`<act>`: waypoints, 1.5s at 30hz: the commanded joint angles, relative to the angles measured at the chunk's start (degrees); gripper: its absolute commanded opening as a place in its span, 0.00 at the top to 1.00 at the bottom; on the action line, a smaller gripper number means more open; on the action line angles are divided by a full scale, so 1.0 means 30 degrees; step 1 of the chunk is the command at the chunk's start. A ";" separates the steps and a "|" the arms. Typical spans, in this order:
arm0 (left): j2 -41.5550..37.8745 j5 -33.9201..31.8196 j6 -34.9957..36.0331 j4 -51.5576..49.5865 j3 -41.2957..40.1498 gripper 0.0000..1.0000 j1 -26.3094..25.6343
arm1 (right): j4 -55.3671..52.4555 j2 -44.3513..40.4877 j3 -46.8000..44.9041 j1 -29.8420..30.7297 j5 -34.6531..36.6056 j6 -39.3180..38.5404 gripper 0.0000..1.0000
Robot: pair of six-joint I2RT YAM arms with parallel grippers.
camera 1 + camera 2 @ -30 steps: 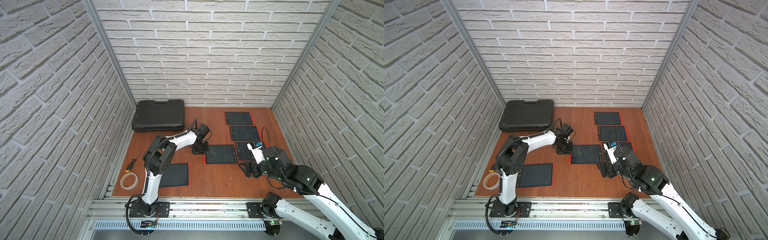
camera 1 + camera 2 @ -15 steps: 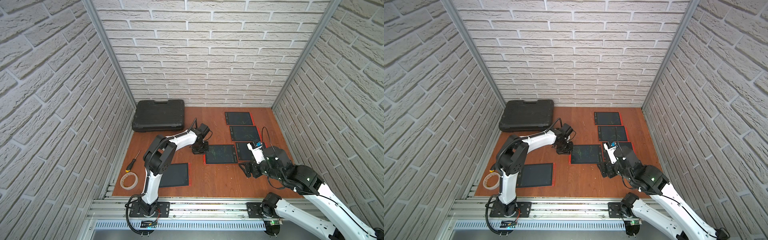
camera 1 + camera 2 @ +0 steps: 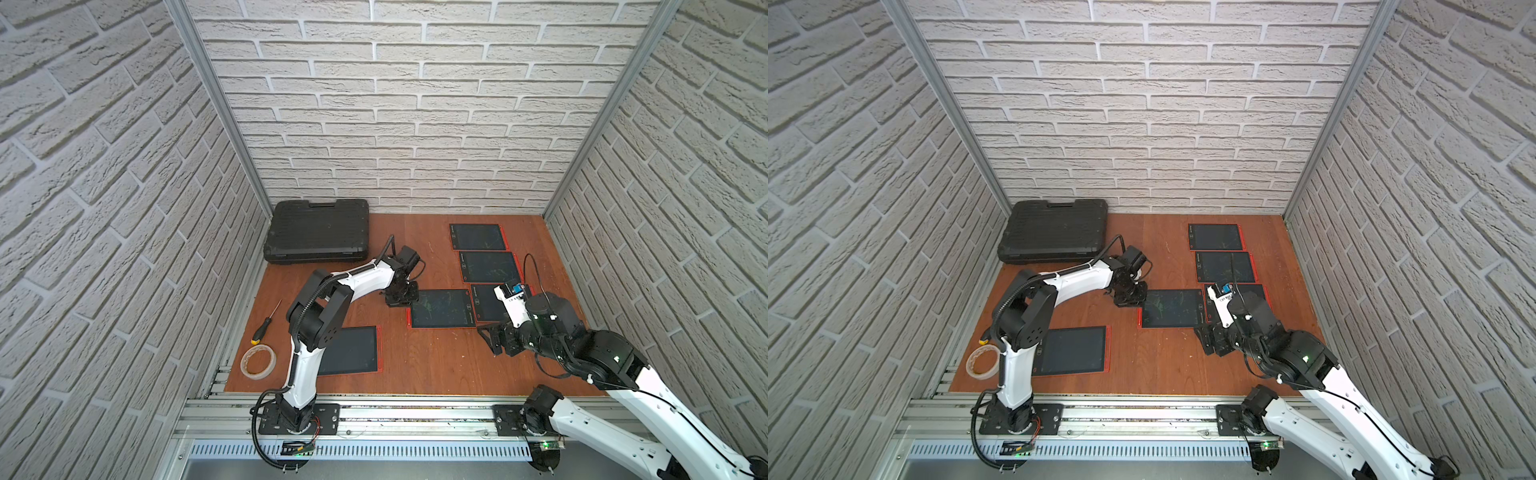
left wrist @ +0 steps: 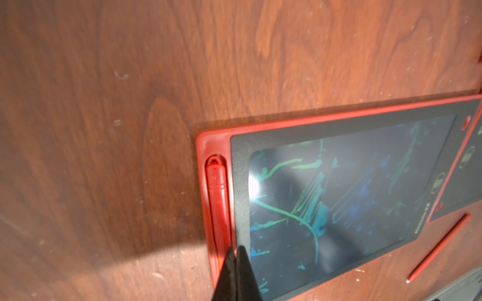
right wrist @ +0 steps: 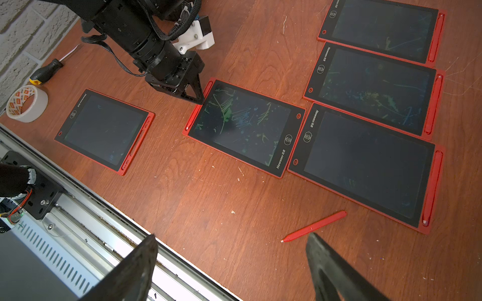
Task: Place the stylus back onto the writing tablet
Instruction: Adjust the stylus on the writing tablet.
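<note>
The middle writing tablet (image 3: 442,308) (image 3: 1169,308) (image 4: 339,187) is red-framed with green and blue scribbles on its dark screen. A red stylus (image 4: 219,203) lies in the slot along its edge. My left gripper (image 4: 236,250) (image 3: 401,301) (image 3: 1131,300) is shut, holds nothing, and its tips rest at the slot's edge, on that stylus's near end. A second red stylus (image 5: 313,226) (image 4: 438,247) lies loose on the wood. My right gripper (image 5: 232,237) (image 3: 494,338) hangs open above the table.
Three more tablets (image 3: 476,237) (image 3: 489,267) (image 5: 365,166) lie at the right, styluses in their slots. A tablet (image 3: 353,351) at front left has an empty slot (image 5: 135,146). Black case (image 3: 318,230), screwdriver (image 3: 266,324) and tape roll (image 3: 257,361) are at the left.
</note>
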 commanded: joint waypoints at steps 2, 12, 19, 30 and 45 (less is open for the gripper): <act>0.0111 0.0172 0.0016 0.0285 0.0238 1.00 0.0107 | 0.0758 -0.0144 -0.0173 0.0073 0.0179 0.0078 0.12; 0.0472 -0.0214 -0.0011 -0.0182 0.0231 1.00 0.0110 | 0.0764 -0.0138 -0.0194 0.0062 0.0177 0.0107 0.12; 0.0636 -0.0276 -0.0070 -0.0330 0.0173 1.00 0.0087 | 0.0766 -0.0057 -0.0194 0.0062 0.0125 0.0081 0.12; 0.0854 -0.0479 -0.0127 -0.0620 0.0156 1.00 0.0095 | 0.0789 -0.0032 -0.0169 0.0066 0.0127 0.0053 0.12; -0.0608 -0.0152 0.0091 0.0829 -0.0063 1.00 0.0220 | 0.0823 0.0108 -0.0125 0.0077 0.0131 -0.0005 0.12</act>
